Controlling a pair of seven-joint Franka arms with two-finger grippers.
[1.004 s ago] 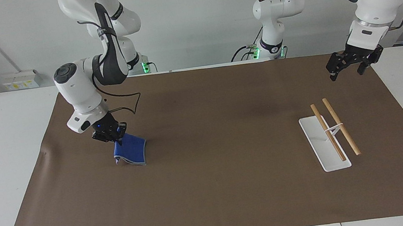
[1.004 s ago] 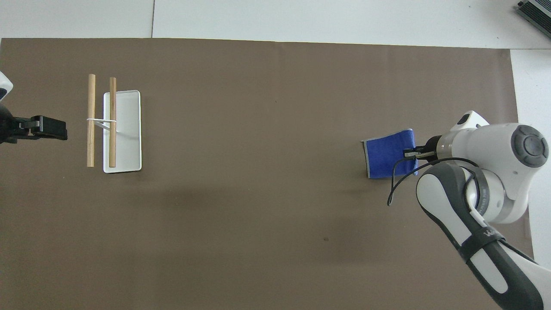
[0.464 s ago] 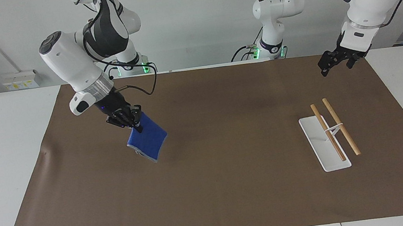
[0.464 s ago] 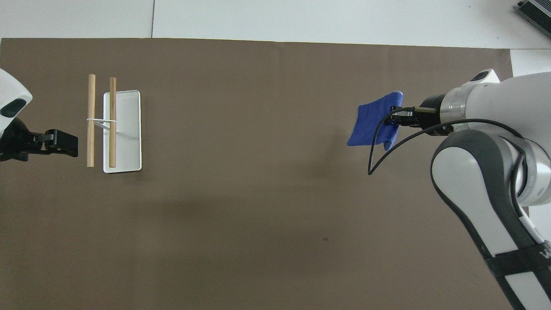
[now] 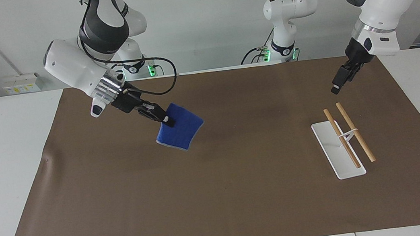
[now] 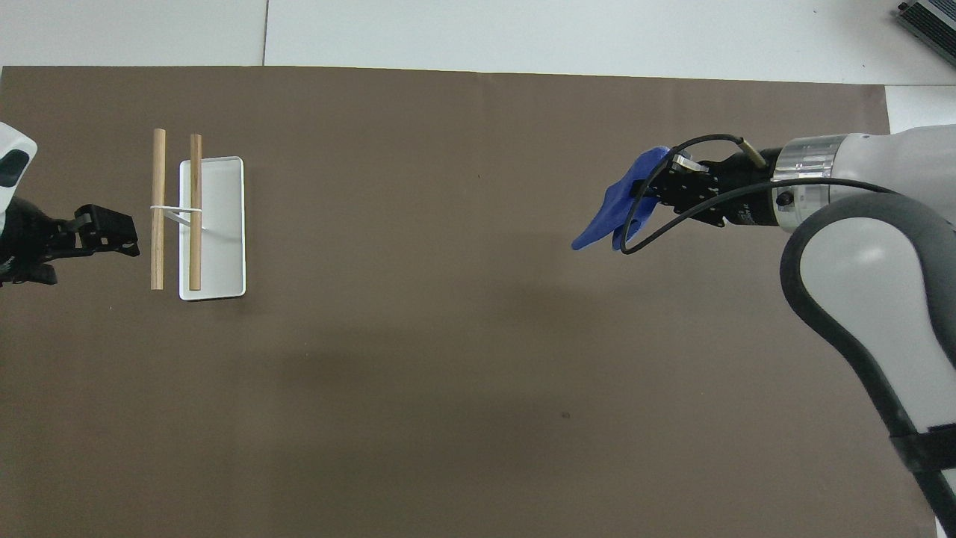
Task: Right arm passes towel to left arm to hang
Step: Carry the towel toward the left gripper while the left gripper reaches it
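My right gripper is shut on one edge of the bright-blue towel and holds it in the air over the brown mat, toward the right arm's end of the table. The towel hangs slack below the fingers, clear of the mat. My left gripper is raised over the mat near the rack, at the left arm's end, with nothing in it. The rack is a white tray with two wooden rods on a stand.
A brown mat covers most of the white table. A black cable loops from the right arm's wrist beside the towel.
The right gripper lifted the towel off the mat and carried it up and toward the table's middle. The left gripper turned and moved a little toward the rack.
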